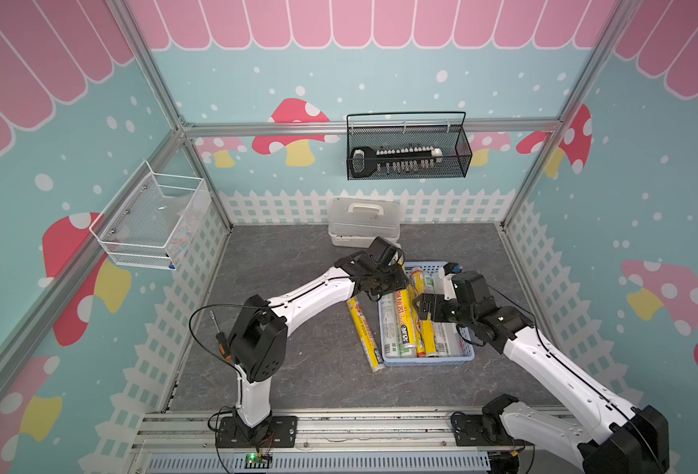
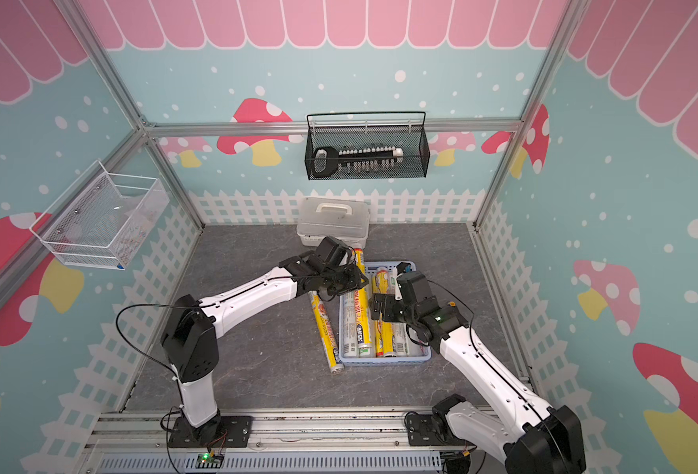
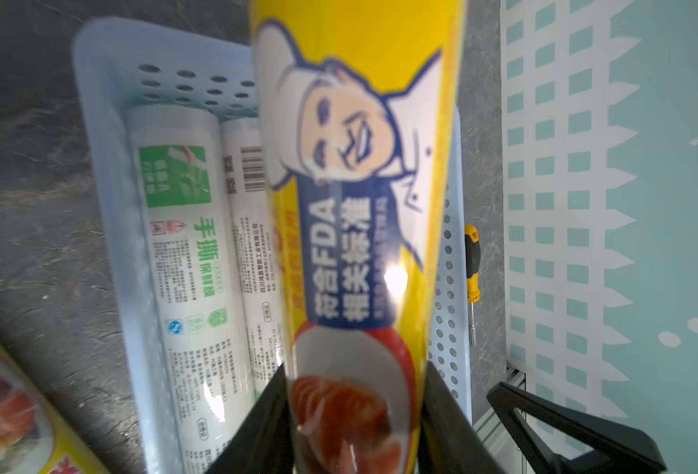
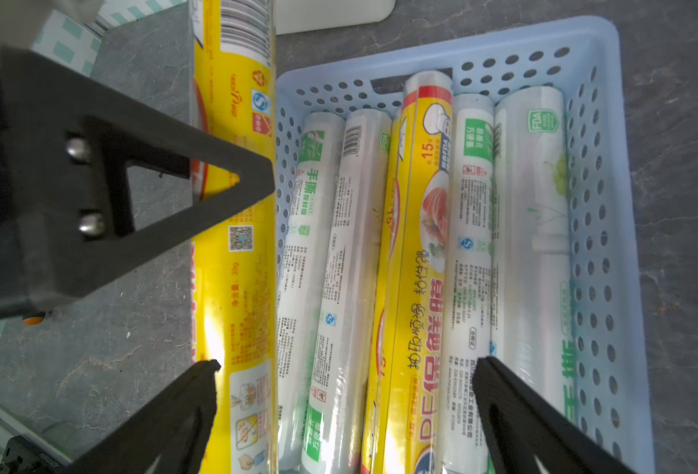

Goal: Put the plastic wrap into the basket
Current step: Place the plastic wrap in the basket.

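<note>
The left gripper [image 3: 353, 394] squeezes one yellow roll [image 3: 359, 102] between its jaws; the right gripper [image 4: 347, 363] has jaws wide apart; more rolls [image 4: 421, 246] lie in the basket [image 4: 610, 123] under them.

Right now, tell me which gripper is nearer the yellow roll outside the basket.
Left. The left gripper, clamping a second roll, is close beside the loose roll; the right gripper hovers open over the basket.

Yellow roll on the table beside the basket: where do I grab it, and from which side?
Take the yellow roll around its middle, straight down from above, closing across its width. It lies flat on the table, near end close against the basket, so the middle has more room.
</note>
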Motion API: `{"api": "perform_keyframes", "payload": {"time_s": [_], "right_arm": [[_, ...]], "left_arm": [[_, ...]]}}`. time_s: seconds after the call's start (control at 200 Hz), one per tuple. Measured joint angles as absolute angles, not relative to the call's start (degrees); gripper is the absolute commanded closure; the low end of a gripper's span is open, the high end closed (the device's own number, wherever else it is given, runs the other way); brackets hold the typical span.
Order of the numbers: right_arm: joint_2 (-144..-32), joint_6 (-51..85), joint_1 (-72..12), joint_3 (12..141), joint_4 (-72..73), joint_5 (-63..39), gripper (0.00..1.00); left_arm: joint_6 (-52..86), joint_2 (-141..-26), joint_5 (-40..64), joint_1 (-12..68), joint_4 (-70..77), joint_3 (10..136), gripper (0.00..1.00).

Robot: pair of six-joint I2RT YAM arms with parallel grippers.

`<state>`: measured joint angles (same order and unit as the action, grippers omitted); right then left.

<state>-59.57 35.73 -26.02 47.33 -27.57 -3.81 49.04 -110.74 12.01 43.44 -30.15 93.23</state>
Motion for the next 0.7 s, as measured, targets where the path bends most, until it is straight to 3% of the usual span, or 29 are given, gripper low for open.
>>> {"api": "perform_keyframes", "payload": {"time_s": [0.695], "right_arm": [[-54.8,34.9,-25.1,46.1,-30.9,-2.1,0.01]], "left_arm": [[48.8,-122.3,16.5,44.4,-35.3,100.7,0.69]]}}
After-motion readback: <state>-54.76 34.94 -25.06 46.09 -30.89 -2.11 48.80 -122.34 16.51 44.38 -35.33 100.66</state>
